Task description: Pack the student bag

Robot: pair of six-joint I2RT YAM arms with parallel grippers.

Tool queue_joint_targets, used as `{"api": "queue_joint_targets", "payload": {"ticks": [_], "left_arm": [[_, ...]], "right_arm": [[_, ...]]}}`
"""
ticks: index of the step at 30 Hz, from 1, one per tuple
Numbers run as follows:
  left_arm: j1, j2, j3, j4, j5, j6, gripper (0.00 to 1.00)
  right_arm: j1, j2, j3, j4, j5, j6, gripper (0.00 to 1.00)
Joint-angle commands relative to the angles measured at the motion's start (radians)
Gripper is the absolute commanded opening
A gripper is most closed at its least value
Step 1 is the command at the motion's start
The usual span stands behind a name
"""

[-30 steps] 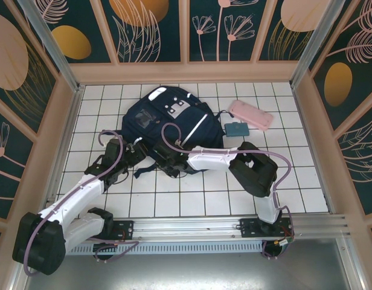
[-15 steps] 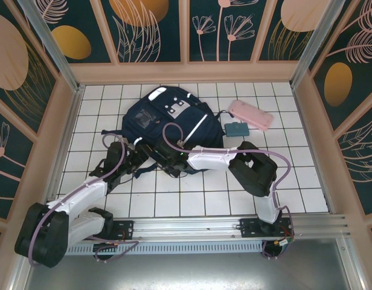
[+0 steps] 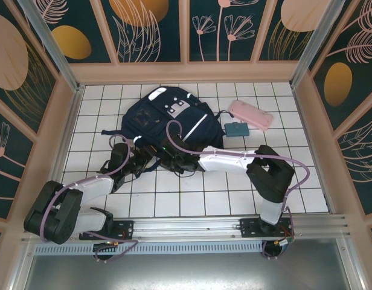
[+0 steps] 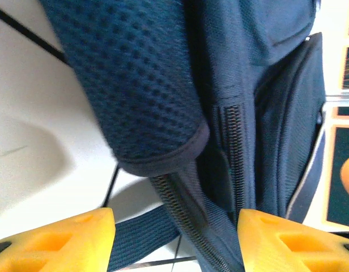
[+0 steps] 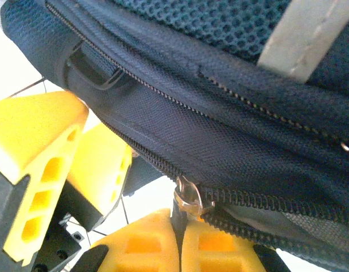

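left gripper (image 3: 141, 162) now sits closer in, at the near edge of the large dark navy fabric student bag (image 3: 168, 115) mid-table; left wrist: its fingers (image 4: 61, 238) apart astride the zip (image 4: 186, 212); right wrist: right gripper (image 5: 179, 232) pinches the metal zipper pull (image 5: 188, 199), liable to slip under a sideways tug.

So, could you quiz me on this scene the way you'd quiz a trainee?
1. True or false: the left gripper is open.
2. What is the right gripper shut on? A) a pen B) the zipper pull C) a book
3. Where does the pink pencil case lie relative to the student bag?
Key: 1 true; 2 B; 3 outside it, on the tiled table beside it.
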Motion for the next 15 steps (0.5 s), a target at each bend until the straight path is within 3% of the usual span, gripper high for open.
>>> {"api": "queue_joint_targets", "payload": {"ticks": [1, 5, 9, 15], "left_arm": [[0.008, 0.039, -0.014, 0.156, 0.056, -0.058, 0.56], [0.008, 0.063, -0.012, 0.196, 0.053, -0.078, 0.45], [0.008, 0.078, -0.003, 0.201, 0.036, -0.082, 0.27], [0.008, 0.089, 0.014, 0.157, -0.026, -0.063, 0.06]], "right_arm": [[0.001, -0.054, 0.001, 0.052, -0.038, -0.070, 0.00], [0.000, -0.059, 0.009, 0.021, -0.033, -0.093, 0.00], [0.000, -0.074, -0.002, -0.033, -0.021, -0.122, 0.00], [-0.005, -0.139, -0.060, -0.203, 0.081, -0.200, 0.00]]}}
